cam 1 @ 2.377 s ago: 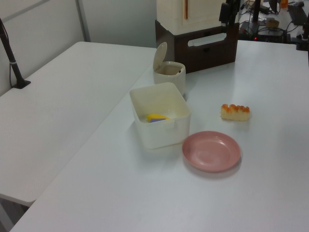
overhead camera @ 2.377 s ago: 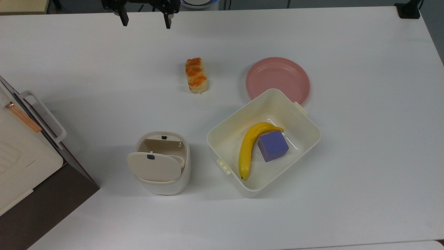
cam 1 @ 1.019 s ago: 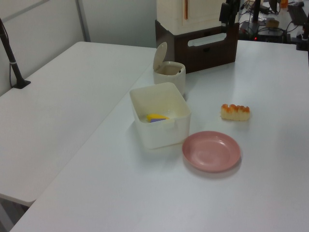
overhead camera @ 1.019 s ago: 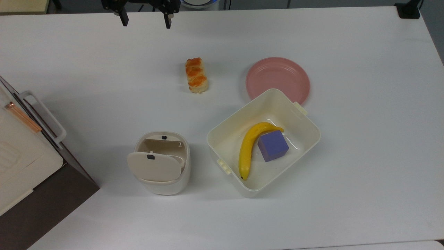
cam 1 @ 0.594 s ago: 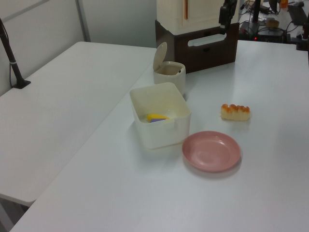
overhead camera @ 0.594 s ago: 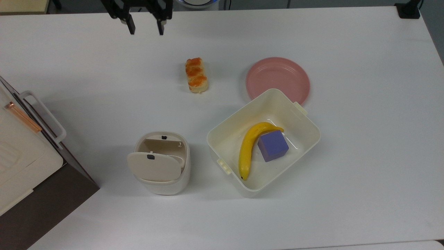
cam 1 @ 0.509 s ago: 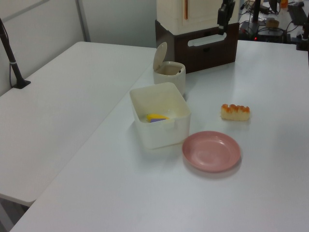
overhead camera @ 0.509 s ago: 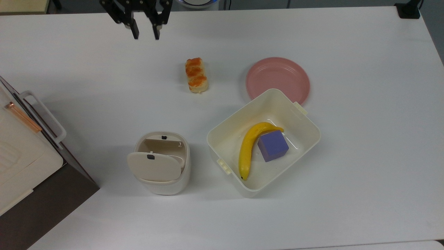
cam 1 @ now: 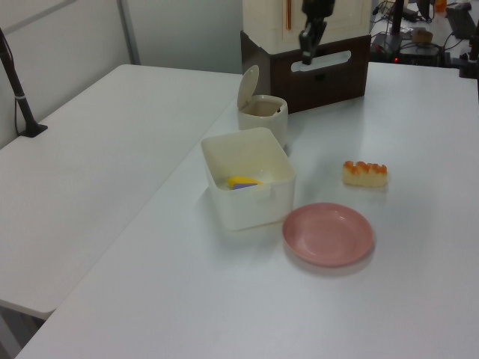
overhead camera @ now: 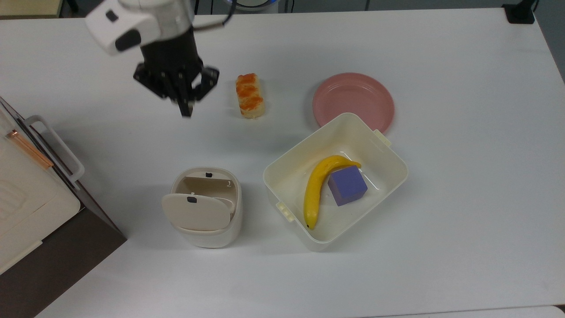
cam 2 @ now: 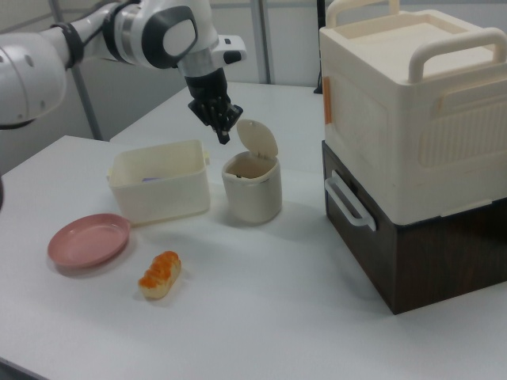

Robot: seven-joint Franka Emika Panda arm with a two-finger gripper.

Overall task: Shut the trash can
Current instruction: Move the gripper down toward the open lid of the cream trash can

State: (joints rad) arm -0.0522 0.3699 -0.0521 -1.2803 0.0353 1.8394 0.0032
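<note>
Trash can (overhead camera: 207,207) stood on the white tabletop (overhead camera: 463,198), just beside the tub (overhead camera: 384,176), on the tub's left in the top view. Lid (overhead camera: 194,213) was up on its hinge, tilted back; small black button (overhead camera: 191,199) on the lid, a second dark catch on the far rim. No brand, label or writing readable on the can or on anything else on the tabletop. In the left view the can (cam 1: 266,116) sat behind the tub (cam 1: 251,196), lower body partly hidden by it; can interior hard to make out.

Pincer (overhead camera: 184,106) hung above the tabletop, well apart from the can, toward the top view's upper left, near the bread roll (overhead camera: 250,95). Fingertips were drawn together, nothing between them. In the right view the pincer (cam 2: 223,131) showed just beside the raised lid (cam 2: 258,139); whether it touched could not be told. In the left view the arm was cut off at the top edge.

Tub held a banana (overhead camera: 315,187) touching a purple cube (overhead camera: 348,185); in the left view only slivers of both showed over the wall. Pink plate (overhead camera: 353,101) partly hidden behind the tub's corner. Cream crate (cam 2: 412,95) on a dark box (cam 2: 428,253) was cut off at the top view's left edge.
</note>
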